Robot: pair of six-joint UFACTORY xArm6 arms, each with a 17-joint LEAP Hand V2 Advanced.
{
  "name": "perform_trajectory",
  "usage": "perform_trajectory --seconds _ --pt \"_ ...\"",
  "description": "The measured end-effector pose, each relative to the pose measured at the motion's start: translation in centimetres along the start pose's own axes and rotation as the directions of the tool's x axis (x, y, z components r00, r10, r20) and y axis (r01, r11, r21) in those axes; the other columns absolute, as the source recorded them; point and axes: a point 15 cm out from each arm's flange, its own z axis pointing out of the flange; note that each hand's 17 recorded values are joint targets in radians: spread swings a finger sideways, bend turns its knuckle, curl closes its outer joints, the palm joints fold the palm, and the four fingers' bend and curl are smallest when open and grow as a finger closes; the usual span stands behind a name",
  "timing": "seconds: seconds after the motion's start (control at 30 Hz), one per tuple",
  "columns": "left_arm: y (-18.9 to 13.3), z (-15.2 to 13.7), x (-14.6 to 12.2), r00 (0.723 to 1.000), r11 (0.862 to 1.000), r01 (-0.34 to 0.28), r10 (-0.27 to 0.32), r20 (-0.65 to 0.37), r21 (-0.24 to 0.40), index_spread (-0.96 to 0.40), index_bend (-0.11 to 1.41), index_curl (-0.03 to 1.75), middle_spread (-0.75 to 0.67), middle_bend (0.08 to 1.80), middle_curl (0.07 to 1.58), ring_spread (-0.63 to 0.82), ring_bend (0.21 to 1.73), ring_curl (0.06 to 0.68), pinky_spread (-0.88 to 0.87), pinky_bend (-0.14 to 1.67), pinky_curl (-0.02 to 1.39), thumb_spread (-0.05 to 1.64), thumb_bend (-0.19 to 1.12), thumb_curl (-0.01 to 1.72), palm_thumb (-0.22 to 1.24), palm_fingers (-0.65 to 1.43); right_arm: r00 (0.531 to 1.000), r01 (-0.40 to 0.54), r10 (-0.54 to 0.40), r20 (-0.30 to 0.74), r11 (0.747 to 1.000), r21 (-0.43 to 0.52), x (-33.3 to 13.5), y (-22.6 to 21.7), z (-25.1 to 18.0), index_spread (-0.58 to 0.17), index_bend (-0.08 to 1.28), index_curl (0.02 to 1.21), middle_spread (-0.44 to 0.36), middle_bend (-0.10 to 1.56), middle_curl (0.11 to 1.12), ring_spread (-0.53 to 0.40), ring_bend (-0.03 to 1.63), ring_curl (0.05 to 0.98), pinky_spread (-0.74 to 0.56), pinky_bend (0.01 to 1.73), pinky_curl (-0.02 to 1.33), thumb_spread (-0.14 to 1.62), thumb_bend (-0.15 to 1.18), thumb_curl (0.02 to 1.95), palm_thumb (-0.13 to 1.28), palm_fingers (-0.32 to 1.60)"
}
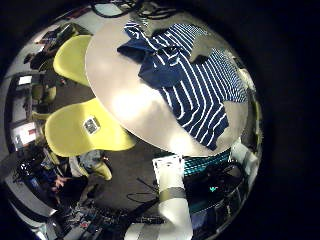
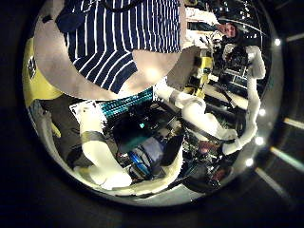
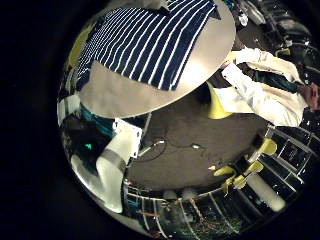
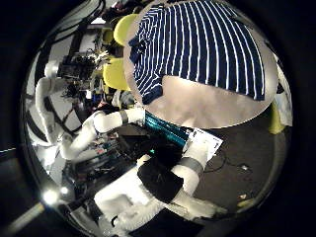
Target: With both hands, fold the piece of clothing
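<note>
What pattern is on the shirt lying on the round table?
Dark and white stripes on the shirt; the right thumb side palm view shows it best.

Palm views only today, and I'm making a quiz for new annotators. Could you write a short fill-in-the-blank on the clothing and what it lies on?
1. The shirt has a pattern of ____.
2. The shirt lies on a ____ table.
3. The shirt lies ____ out, not yet folded.
4. Beside the table stand ____ chairs.

Missing words: stripes; round; spread; yellow
</note>
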Motion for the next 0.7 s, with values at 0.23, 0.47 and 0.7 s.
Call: perform_trajectory --seconds 0.23,0.47,0.7 --pt "0.9 0.9 0.0 1.000 1.000 0.007 -0.007 0.002 -0.002 -0.09 0.16 0.30 0.18 0.27 0.37 0.32 0.75 0.189 0.47 0.38 0.31 0.89 -0.04 0.27 -0.03 0.12 1.000 0.002 -0.003 -0.013 1.000 -0.003 0.5 0.1 -0.3 -0.394 0.16 0.27 0.011 0.26 0.35 0.087 0.67 0.245 0.38 0.54 0.30 1.18 -0.02 0.27 0.30 0.16" --pt "0.4 2.5 -0.1 0.998 0.999 -0.029 0.030 0.048 -0.038 -0.09 0.16 0.31 0.17 0.25 0.37 0.32 0.73 0.182 0.47 0.36 0.30 0.93 -0.02 0.27 0.01 0.14 1.000 -0.017 0.017 0.000 1.000 -0.012 1.0 0.3 0.2 -0.390 0.17 0.28 0.012 0.25 0.35 0.083 0.66 0.236 0.38 0.52 0.28 1.20 -0.02 0.26 0.31 0.19" --pt "-0.9 6.9 -0.2 0.969 0.985 -0.157 0.169 0.180 -0.077 -0.08 0.15 0.30 0.14 0.21 0.37 0.31 0.72 0.181 0.47 0.38 0.31 0.96 -0.02 0.29 0.06 0.11 0.997 -0.065 0.066 0.036 0.997 -0.032 1.6 1.3 0.9 -0.385 0.16 0.28 0.012 0.24 0.35 0.083 0.65 0.230 0.38 0.51 0.28 1.21 -0.02 0.26 0.32 0.20"
